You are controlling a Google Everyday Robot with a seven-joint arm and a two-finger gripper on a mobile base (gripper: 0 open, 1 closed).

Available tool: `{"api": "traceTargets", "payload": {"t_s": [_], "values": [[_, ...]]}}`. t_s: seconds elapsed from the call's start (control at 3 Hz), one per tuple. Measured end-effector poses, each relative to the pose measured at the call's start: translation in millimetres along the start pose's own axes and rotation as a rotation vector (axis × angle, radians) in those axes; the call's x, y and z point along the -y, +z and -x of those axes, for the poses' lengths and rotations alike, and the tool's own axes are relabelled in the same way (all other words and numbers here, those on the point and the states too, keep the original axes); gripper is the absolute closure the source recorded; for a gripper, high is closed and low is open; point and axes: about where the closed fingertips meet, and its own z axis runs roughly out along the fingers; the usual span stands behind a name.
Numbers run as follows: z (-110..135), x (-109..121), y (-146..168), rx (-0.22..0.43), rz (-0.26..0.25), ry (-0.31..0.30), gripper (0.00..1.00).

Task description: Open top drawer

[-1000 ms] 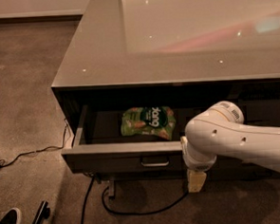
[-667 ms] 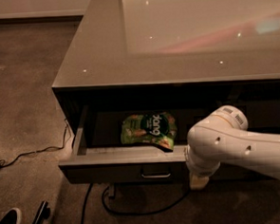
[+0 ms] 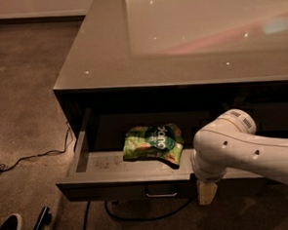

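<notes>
**Drawer stood well out, your gripper hung beside the pull**

At this moment the top drawer [image 3: 114, 186] sat in the lower centre of the frame. It was drawn far enough out from under the cabinet [image 3: 178, 41] to show its floor and left wall. A green snack bag [image 3: 153, 143] lay flat on that floor, near the middle and close to the front edge.

Your gripper [image 3: 207, 193] hung at the lower right of centre, pointing down in front of the drawer's face. It was just right of the loop pull [image 3: 161, 193] and not on it. I could not tell whether the jaws were apart or together, because only a pale tip showed under the white arm [image 3: 244, 152].

The arm came in low from the right edge, which suits a straight outward pull along the slides. With the gripper off the handle and the drawer this far out, I judged the opening to be largely done.

A cable [image 3: 43, 155] trailed over the floor at the left, clear of the drawer's path.
</notes>
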Motion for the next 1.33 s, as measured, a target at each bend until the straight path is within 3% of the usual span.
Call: {"api": "traceTargets", "payload": {"t_s": [0.33, 0.67, 1.33], "values": [[-7.5, -8.8, -4.7, 0.030, -0.003, 0.000, 0.00], [-19.9, -28.3, -15.5, 0.038, -0.003, 0.005, 0.00], [-23.8, -27.4, -37.5, 0.125, -0.085, -0.001, 0.00]]}}
